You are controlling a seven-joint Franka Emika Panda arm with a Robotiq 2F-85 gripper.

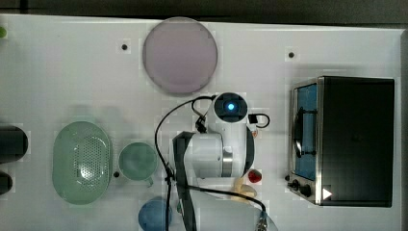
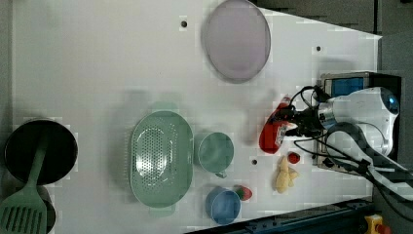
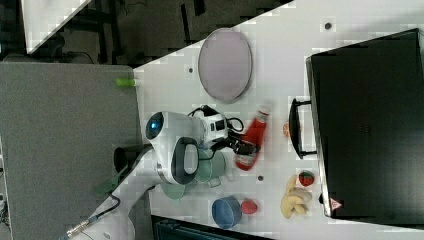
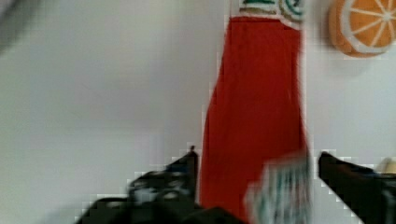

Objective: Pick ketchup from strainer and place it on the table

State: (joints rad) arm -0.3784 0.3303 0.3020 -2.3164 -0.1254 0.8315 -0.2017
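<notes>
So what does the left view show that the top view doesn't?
Left view, not top: the red ketchup bottle at the tool, plus a green spatula. Top view, not left: the toaster oven's whole dark top. Both: the empty strainer, lilac plate, green cup and white arm.

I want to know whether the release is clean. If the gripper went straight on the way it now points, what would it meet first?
Most likely the ketchup itself: the gripper stands open with the bottle between its fingers, lying on the table. The depth left between them is unclear.
</notes>
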